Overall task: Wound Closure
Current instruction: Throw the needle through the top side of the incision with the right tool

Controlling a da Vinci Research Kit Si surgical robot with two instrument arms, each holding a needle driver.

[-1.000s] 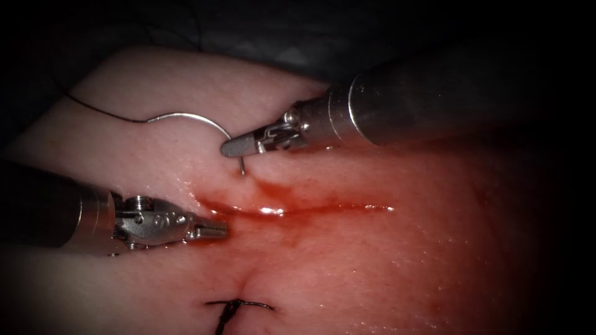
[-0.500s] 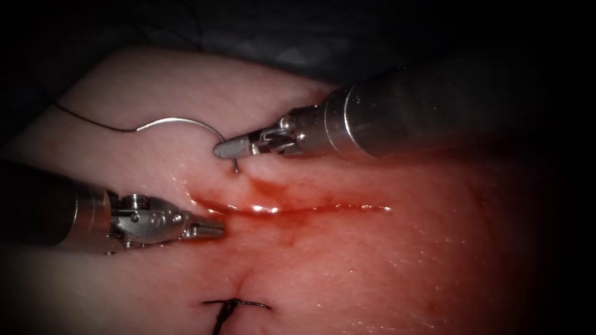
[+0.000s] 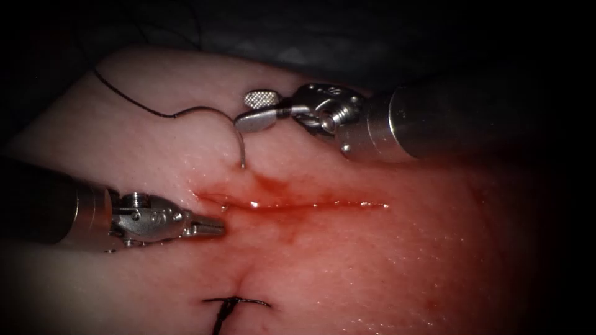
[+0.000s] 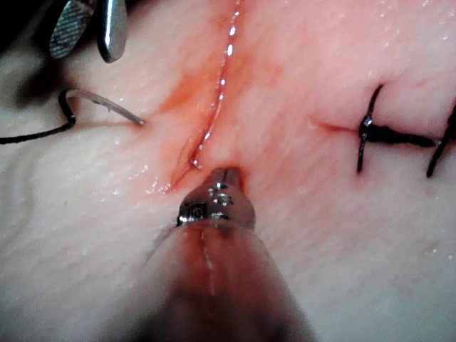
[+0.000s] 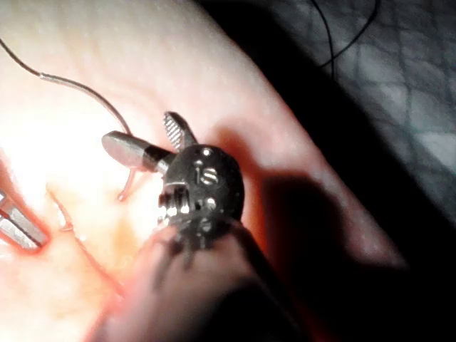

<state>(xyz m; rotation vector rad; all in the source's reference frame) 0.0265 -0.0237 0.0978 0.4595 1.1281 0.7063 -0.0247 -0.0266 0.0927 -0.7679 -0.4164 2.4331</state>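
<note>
While one knot (image 3: 234, 304) sits tied, the cut (image 3: 292, 205) gapes; right tool (image 3: 257, 109) released, needle (image 3: 239, 141) tip in tissue (image 3: 347, 267); left tool (image 3: 208, 227) clenched, empty.

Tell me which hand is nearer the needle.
Right. The right hand, jaws open, sits right beside the needle, whose tip is in the tissue above the cut. The left hand, jaws shut, holding nothing, lies below the cut's left end.
</note>
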